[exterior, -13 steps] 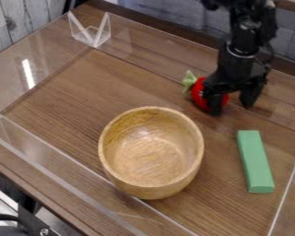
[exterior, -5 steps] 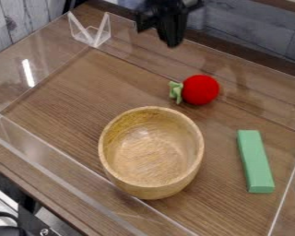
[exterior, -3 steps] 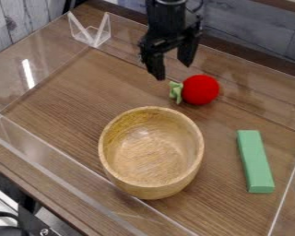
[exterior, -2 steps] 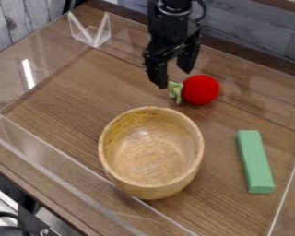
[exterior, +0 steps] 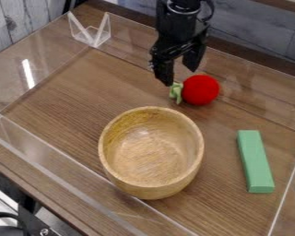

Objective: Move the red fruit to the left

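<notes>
Table (exterior: 64, 120) nearest, wooden bowl (exterior: 151, 152) below the hand (exterior: 177, 72), which has swung back in from the far side and lowered, spread wide and holding nothing, beside the red fruit (exterior: 201, 89), seemingly for another leftward try.

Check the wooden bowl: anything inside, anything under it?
Inside the wooden bowl only its bare, light-coloured floor and inner wall show; nothing lies in it. What is under it can't be seen, since the bowl itself covers that patch of table.
</notes>
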Tool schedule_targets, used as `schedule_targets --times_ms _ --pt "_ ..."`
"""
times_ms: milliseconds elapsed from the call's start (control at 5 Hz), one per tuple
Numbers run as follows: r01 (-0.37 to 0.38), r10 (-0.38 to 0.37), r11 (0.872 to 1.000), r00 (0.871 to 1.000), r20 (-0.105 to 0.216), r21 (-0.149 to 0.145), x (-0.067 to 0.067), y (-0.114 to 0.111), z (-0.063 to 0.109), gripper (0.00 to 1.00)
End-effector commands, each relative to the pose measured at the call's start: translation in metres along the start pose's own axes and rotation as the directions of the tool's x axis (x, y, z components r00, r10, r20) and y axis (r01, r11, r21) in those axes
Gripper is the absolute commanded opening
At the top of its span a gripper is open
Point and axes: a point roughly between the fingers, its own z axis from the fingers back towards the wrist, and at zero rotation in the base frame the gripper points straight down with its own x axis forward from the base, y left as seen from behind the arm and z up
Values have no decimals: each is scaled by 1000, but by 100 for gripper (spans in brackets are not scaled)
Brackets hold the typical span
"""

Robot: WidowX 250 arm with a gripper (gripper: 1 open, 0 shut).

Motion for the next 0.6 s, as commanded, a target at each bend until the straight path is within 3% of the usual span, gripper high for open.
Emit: schedule_targets --times_ms 0,200,400 --pt "-41 43 998 998 41 -45 -4 -16 -5 100" --pt "-88 90 995 995 51 -38 -9 -19 -22 0" --pt "-39 39 998 999 5 -45 13 -11 -5 0"
